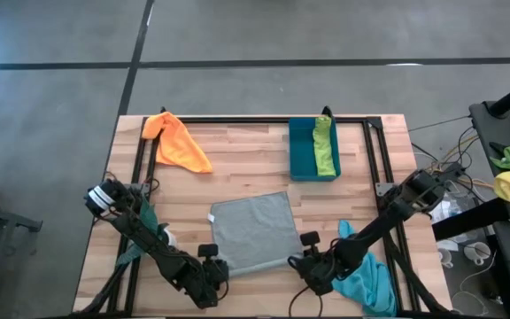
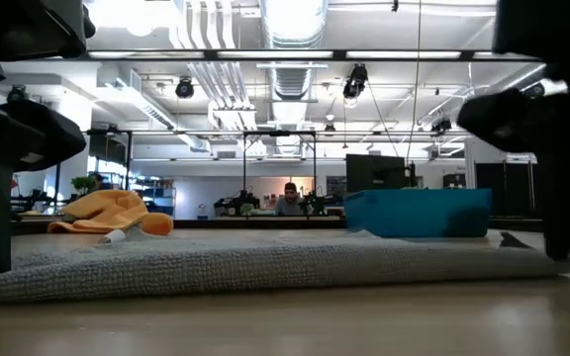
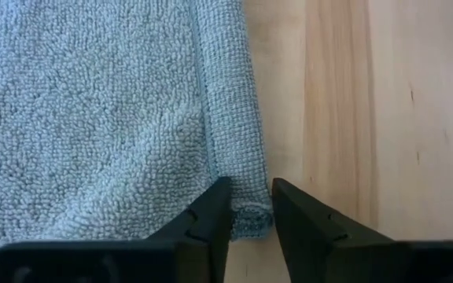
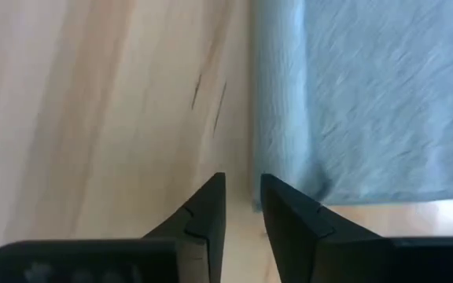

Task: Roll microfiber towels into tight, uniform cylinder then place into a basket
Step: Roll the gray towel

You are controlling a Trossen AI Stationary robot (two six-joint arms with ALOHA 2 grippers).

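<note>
Wooden table (image 1: 246, 159), grey towel (image 1: 251, 232), left hand (image 3: 250, 214) closing on its corner, right hand (image 4: 242, 206) empty, near-closed.

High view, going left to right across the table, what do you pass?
Orange towel → left end effector → grey towel → right end effector → teal-blue basket holding a lime green towel → turquoise towel.
</note>
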